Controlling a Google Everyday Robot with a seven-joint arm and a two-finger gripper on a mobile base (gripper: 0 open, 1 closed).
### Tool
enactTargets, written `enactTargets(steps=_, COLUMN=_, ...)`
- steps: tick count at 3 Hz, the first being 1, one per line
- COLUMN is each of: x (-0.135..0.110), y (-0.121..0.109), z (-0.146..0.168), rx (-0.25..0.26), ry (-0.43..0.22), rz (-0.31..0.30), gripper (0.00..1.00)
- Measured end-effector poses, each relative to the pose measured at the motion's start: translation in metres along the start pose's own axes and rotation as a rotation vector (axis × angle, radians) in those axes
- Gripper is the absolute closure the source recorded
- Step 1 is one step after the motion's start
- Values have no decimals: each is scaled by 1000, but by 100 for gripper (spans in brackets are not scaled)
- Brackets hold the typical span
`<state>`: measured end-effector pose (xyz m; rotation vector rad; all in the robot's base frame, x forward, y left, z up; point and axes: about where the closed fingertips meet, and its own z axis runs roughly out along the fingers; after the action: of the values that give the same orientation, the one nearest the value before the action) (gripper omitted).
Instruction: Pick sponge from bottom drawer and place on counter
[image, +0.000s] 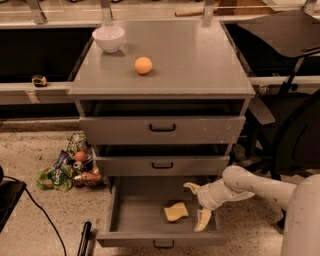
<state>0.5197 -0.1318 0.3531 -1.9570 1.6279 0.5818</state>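
The pale yellow sponge (175, 211) lies on the floor of the open bottom drawer (125, 220), right of its middle. My gripper (197, 204) is open inside the drawer, just right of the sponge and not touching it, one finger (191, 187) up at the back and one (203, 220) toward the front. The white arm (260, 187) reaches in from the right. The grey counter (200, 55) on top of the cabinet holds a white bowl (109, 38) at its back left and an orange ball (143, 65).
The two upper drawers (162, 130) stand slightly pulled out above the bottom one. A pile of snack bags and cans (70, 167) lies on the floor at the left. A black chair (295, 100) stands at the right. A black cable (42, 220) crosses the floor.
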Motion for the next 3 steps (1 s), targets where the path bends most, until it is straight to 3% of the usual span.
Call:
enactTargets(steps=1, x=24, y=-7, z=40, rx=-12, ry=-44, rz=6, gripper=0)
enactTargets(steps=2, x=46, y=-27, z=71, rx=18, ry=-81, rz=33, gripper=0)
enactTargets(steps=3, x=45, y=-27, z=71, rx=17, ry=-82, rz=33, gripper=0)
